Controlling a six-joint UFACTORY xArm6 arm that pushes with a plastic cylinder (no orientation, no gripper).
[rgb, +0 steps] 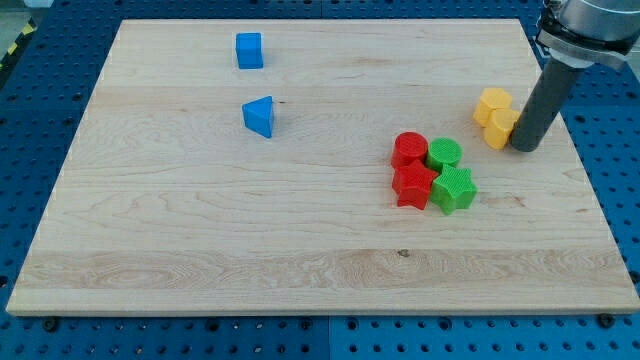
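My tip (526, 146) rests on the board at the view's right, touching or almost touching the right side of a yellow block (496, 116). Below and to the left of it sits a tight cluster: a red cylinder (409, 149) beside a green cylinder (444, 154), with a red star (413, 186) and a green star (455, 189) under them. Far off at the view's upper left lie a blue cube (249, 50) and a blue triangular block (259, 115).
The wooden board (200, 240) lies on a blue perforated table (620, 200). The rod rises to the arm's grey body (590, 20) at the view's top right corner. The board's right edge runs close to the tip.
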